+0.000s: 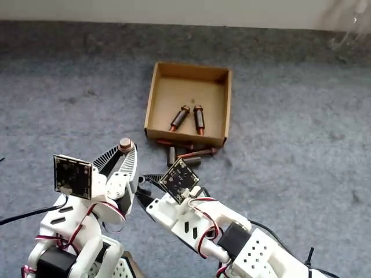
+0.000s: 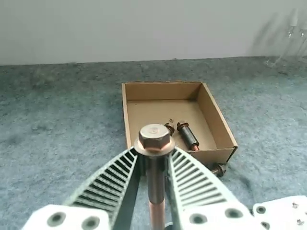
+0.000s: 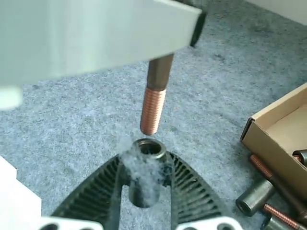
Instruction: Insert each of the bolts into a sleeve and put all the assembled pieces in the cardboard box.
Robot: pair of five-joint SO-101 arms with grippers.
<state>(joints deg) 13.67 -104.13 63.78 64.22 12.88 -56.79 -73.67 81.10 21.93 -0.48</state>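
Your left claw (image 1: 124, 152) is closed on a bolt (image 1: 125, 143) at about 7 o'clock on the bench (image 1: 290, 174). The bolt stands upright, its head at the top between the fingertips and its threaded end pointing down. Just to the right, near 6 o'clock, your right claw (image 3: 146, 160) is clamped around a sleeve (image 3: 150, 149), which stands upright with its open mouth facing up. The bolt's tip hangs just above that mouth, close but not touching. At 1 to 2 o'clock from both claws sits the cardboard box (image 1: 151, 101), open at the top. Two assembled pieces (image 1: 179, 117) lie side by side on its floor, toward its 6 o'clock wall. Outside that wall, on the bench, loose bolts (image 1: 200, 153) and spare sleeves (image 1: 171, 155) lie bunched just beside the box
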